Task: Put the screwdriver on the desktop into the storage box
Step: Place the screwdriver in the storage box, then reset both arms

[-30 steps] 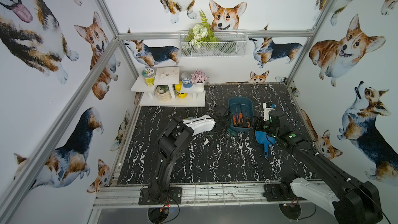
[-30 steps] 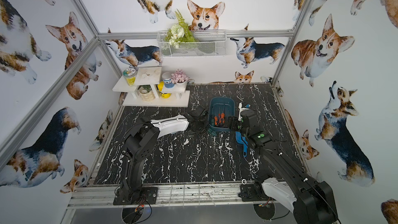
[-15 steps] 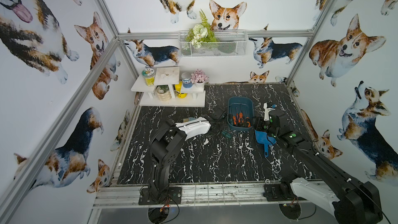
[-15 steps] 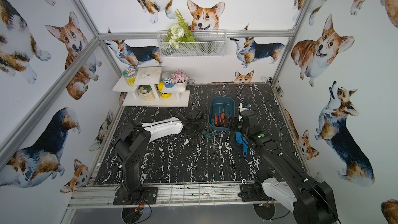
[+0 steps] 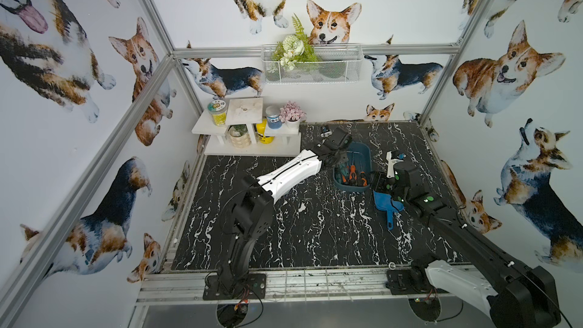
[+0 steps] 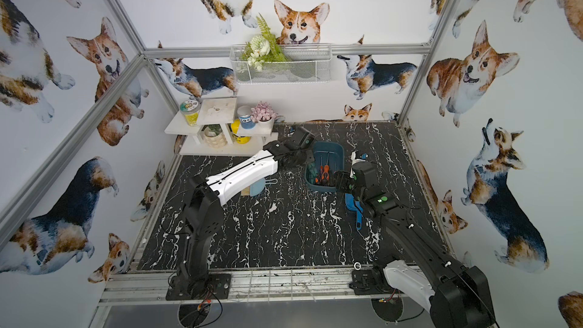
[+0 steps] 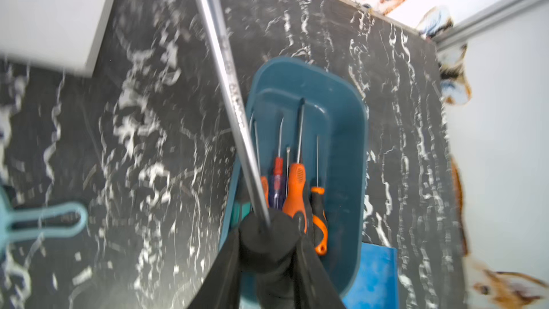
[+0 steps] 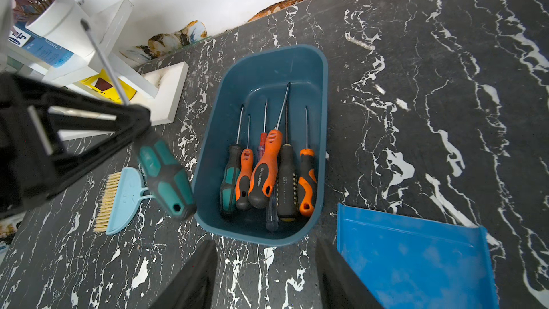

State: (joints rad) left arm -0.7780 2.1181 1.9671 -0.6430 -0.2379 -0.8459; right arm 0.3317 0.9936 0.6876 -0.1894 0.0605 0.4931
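The black, white-veined desktop (image 5: 315,231) fills the floor of the cell. The left arm (image 5: 284,175) reaches from the near left towards the far middle, and the right arm (image 5: 457,231) from the near right. A white shelf (image 5: 252,149) stands in the far left corner.

The teal box (image 8: 267,63) sits far of centre and holds several screwdrivers side by side, handles at the near end. A blue dustpan (image 5: 386,203) lies just near and right of it, and a pale brush (image 8: 124,197) to its left.

The left gripper (image 7: 267,233) is pinched on the teal-and-black screwdriver (image 8: 166,179). It is held off the desktop at the box's left rim, tilted, with the shaft pointing far. The right gripper (image 8: 265,243) hangs at the box's near end, jaws spread and empty.
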